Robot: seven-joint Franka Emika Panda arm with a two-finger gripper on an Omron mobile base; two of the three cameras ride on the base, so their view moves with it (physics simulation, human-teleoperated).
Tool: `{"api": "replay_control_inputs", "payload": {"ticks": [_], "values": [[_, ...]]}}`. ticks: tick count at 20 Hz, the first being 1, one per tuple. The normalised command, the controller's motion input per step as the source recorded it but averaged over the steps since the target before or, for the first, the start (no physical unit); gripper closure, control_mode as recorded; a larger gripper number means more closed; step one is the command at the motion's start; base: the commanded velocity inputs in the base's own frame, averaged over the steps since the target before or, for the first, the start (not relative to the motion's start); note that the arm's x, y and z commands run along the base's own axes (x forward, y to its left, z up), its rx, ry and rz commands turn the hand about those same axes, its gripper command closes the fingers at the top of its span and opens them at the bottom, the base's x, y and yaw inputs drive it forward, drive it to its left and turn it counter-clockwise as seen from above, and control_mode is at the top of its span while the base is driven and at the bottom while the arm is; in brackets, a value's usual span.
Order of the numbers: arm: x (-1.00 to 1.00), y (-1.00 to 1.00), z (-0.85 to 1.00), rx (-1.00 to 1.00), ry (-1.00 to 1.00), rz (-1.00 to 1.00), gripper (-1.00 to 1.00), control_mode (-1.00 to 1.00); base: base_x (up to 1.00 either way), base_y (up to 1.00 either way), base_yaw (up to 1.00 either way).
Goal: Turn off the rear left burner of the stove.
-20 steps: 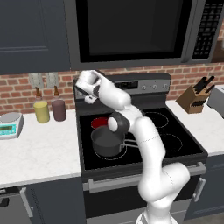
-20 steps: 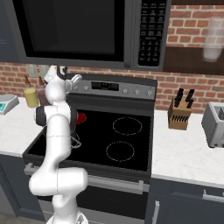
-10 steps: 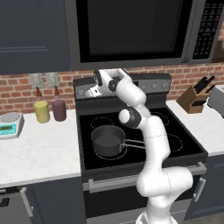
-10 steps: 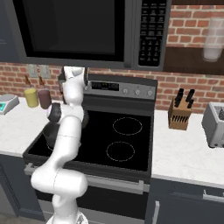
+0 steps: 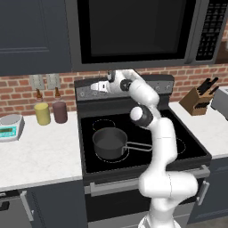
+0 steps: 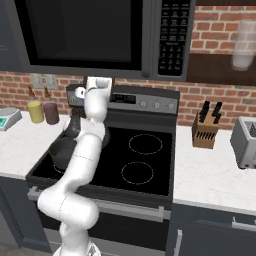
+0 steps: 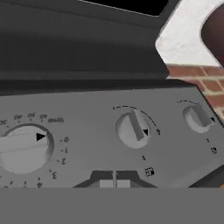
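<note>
The black microwave (image 5: 133, 31) spans the top of your left base view, with the stove (image 5: 138, 147) below it at center frame, its black glass top flanked by white counter (image 5: 35, 156) on both sides. Your white arm (image 5: 156, 147) rises from the lower right of that view and bends up and left to the stove's grey back panel (image 5: 89, 92) in the upper middle. In the right base view the same arm climbs from the lower left to the panel's left end, below the microwave's lower edge.

The rear left burner (image 5: 103, 124) lies left of center in the left base view, its disc plain black inside a thin ring, just behind a dark saucepan (image 5: 109, 142) whose handle points right. A knife block (image 6: 205, 131) stands at right of center in the right base view, a toaster (image 6: 246, 142) at the right edge. A yellow canister (image 5: 42, 113) and a maroon one (image 5: 59, 111) sit beside a small scale (image 5: 10, 127) at the left of the left base view.

Your gripper (image 5: 99, 86) hangs at the panel's left end; its jaws look closed together with nothing between them in the hand view, just clear of the panel. There, a middle knob (image 7: 133, 128) sits above the tips, a large dial (image 7: 24, 148) at lower left, a third knob (image 7: 199, 117) at right.
</note>
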Motion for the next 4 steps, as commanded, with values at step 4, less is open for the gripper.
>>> {"api": "replay_control_inputs", "payload": {"ticks": [4], "values": [[0.01, -0.06, 0.15, 0.24, 0.03, -0.08, 1.00, -1.00, 0.00, 0.00, 0.00]]}}
